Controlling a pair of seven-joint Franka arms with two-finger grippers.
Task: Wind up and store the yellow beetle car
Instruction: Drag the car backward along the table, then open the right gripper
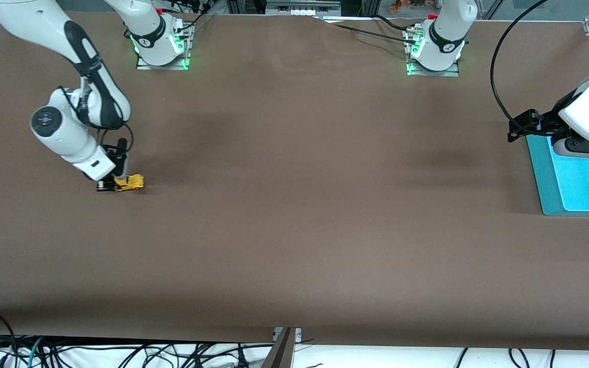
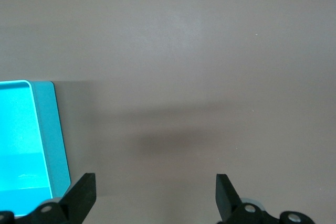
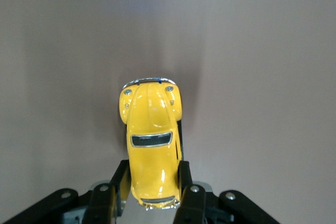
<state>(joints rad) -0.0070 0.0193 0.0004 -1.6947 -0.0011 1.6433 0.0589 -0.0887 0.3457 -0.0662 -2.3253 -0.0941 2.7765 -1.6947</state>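
No legible text, labels, brands, numbers or signs in any view. Small dark marks on the arm bases near the green lights are too small to read. No lettering visible on the yellow beetle car [image 3: 152, 145].

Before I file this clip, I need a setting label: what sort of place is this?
Likely a robotics lab bench: two arms bolted to a brown table, loose cables along its edge, the right gripper pinching a yellow toy car, the left gripper over a blue tray.
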